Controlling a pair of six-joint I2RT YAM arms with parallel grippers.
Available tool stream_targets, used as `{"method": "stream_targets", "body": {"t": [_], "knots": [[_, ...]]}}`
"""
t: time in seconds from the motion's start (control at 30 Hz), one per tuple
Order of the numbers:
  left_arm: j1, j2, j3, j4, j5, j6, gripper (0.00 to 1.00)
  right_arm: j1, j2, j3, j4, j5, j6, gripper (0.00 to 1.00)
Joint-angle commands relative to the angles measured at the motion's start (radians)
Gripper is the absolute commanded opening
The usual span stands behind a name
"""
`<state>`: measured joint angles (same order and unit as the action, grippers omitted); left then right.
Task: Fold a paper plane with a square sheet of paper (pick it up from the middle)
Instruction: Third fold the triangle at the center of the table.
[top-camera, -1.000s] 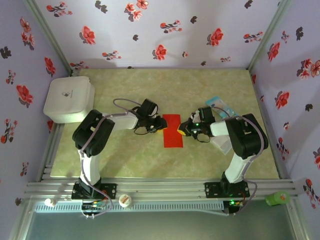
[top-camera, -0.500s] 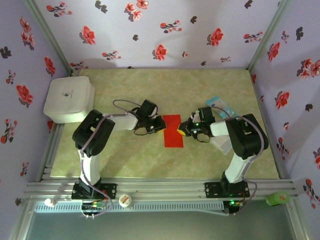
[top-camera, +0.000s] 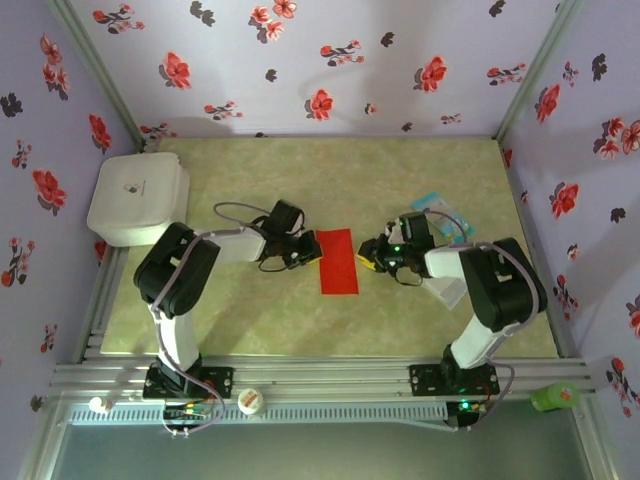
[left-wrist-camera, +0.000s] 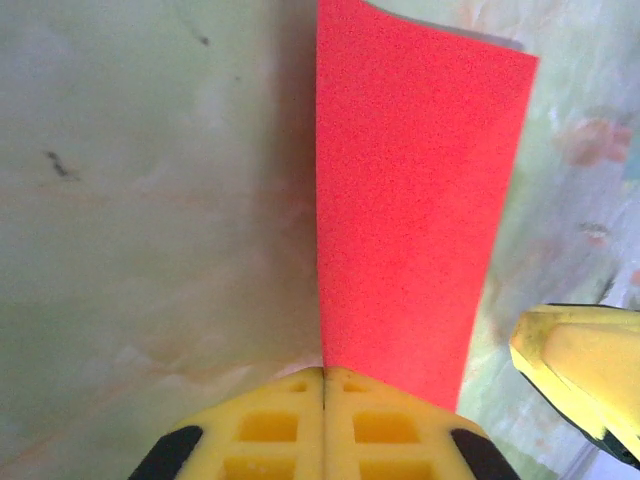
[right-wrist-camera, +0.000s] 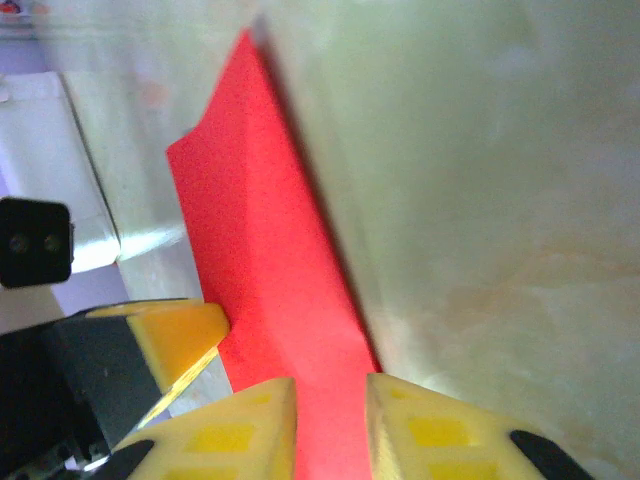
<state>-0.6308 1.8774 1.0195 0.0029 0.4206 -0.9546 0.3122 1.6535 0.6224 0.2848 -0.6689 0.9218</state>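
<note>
A white box (top-camera: 138, 198) with rounded corners sits at the left edge of the table (top-camera: 250, 320), its lid down, so what it holds cannot be told. To the right of the box, well apart from it and about mid-table, lies the sheet of paper (top-camera: 339, 262), bright red and shaped like a narrow strip. The left gripper (top-camera: 310, 252) reaches in from the box's side and meets the strip's nearer long edge. In the left wrist view its yellow fingers (left-wrist-camera: 270, 425) are pressed flat together, and the paper's edge runs straight into the seam between them, so it is clamped on the sheet. The right gripper (top-camera: 366, 260) stands at the strip's far edge, on the side away from the box. In the right wrist view its two yellow fingertips (right-wrist-camera: 250, 430) stand apart with red paper lying in the gap, so the hold is released. Farther still from the box, beyond the right arm, a small light-blue-and-white packet (top-camera: 440, 212) lies flat on the table, apart from the sheet.
</note>
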Motion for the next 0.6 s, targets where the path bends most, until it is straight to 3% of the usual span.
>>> {"method": "stream_targets", "body": {"t": [0.0, 0.23, 0.37, 0.57], "knots": [[0.018, -0.047, -0.021, 0.024, 0.037, -0.028, 0.05, 0.031, -0.107, -0.018, 0.007, 0.101, -0.096, 0.31], [0.032, -0.065, -0.038, 0.051, 0.056, -0.052, 0.05, 0.277, -0.325, -0.021, -0.189, 0.492, -0.56, 0.37], [0.034, -0.058, -0.03, 0.054, 0.07, -0.059, 0.05, 0.474, -0.367, -0.067, -0.146, 0.718, -0.836, 0.41], [0.033, -0.058, -0.029, 0.063, 0.083, -0.065, 0.05, 0.682, -0.326, -0.1, -0.061, 0.889, -1.082, 0.46]]}}
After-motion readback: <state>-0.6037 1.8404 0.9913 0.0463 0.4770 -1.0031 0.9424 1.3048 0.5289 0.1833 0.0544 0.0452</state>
